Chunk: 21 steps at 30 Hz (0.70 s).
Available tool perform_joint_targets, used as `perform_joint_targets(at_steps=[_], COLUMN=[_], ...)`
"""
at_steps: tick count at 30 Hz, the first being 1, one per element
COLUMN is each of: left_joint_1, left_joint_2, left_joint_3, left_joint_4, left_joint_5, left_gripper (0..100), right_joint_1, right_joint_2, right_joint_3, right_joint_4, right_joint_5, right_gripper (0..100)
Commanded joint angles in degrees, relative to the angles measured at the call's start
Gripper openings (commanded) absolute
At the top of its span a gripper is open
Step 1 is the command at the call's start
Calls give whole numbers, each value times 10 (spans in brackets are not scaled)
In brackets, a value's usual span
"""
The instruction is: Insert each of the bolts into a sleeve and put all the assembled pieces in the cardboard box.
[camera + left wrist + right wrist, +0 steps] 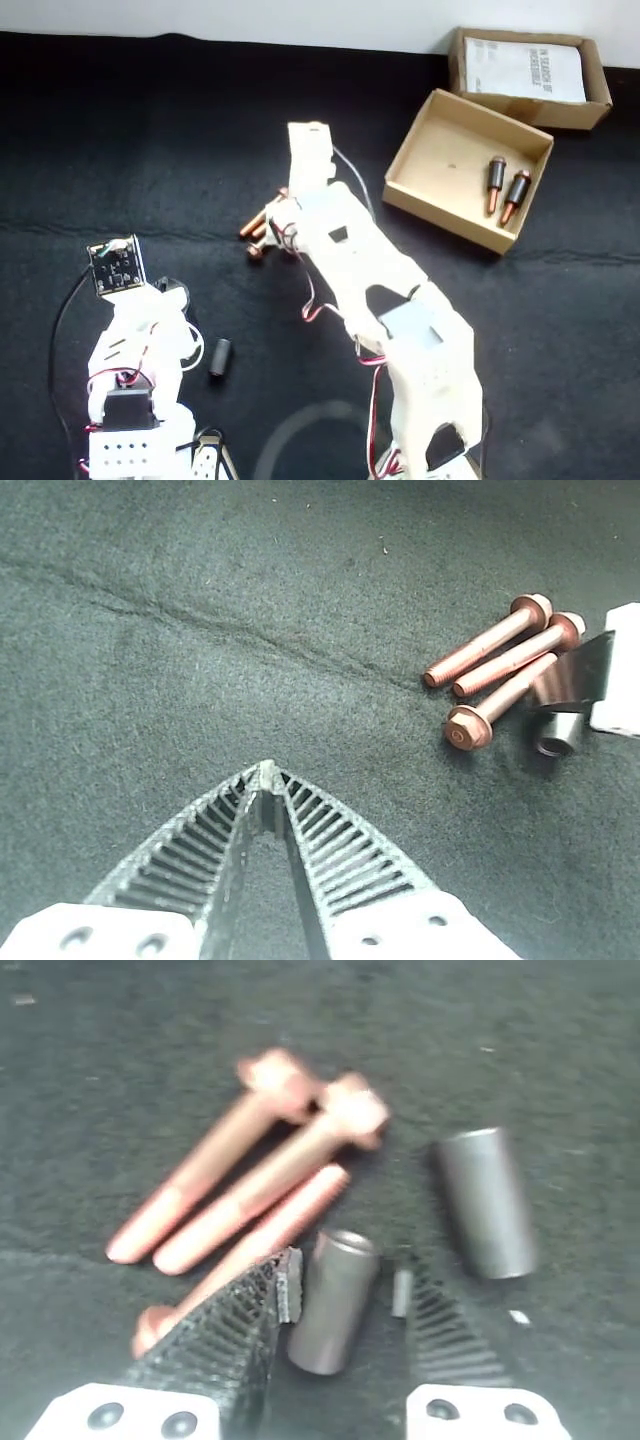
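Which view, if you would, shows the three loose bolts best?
The left wrist view: all three bolts lie unobstructed. The right pincer partly covers one in its wrist view; an arm overlaps them in the high view.

in the high view the right arm (340,240) lies over the loose bolts (254,232), so only their ends stick out beside it but they can still be counted there; the arms' bases run off the lower edge. the right wrist view is blurred, and one finger (240,1330) of the right jaws covers part of the third bolt (285,1225). in the left wrist view a sleeve (555,735) sits half behind a dark finger (592,670), and the white part (625,665) beside it is cut by the edge.
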Motion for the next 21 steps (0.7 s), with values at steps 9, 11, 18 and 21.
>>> perform_joint_targets(at_steps=[9, 11, 18, 21], left_joint_1=[-7, -7, -7, -7], left_joint_2=[-6, -6, -6, -6], left_joint_3=[10, 10, 10, 10], left_joint_4=[0, 0, 0, 0], left_joint_5=[-2, -2, -2, -2], left_gripper=[11, 11, 11, 11], right_joint_1=[6, 14, 71, 88], right_joint_2=[37, 35, -22, -64], right_joint_3=[-65, -69, -194, -263], right_joint_4=[120, 149, 291, 350], right_joint_5=[30, 61, 137, 171], right_gripper=[7, 7, 7, 7])
